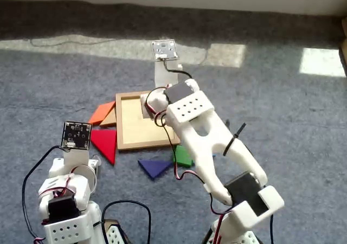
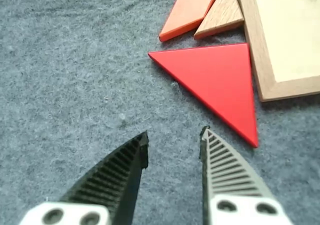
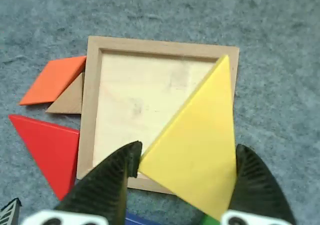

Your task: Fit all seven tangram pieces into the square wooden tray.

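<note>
With no piece seated yet, the yellow triangle (image 3: 200, 135) is being held by the right gripper (image 3: 187, 157) over the tray (image 3: 92, 110), the left gripper (image 2: 172, 145) being held part open beside the red triangle (image 2: 215, 80) outside.

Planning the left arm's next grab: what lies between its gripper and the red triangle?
Only bare grey carpet, seen in the left wrist view: the open left gripper hangs just short of the red triangle, with no other piece in the gap.

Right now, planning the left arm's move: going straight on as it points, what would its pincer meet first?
Likely the red triangle lying just ahead; depth is unclear, so perhaps the carpet first.
</note>
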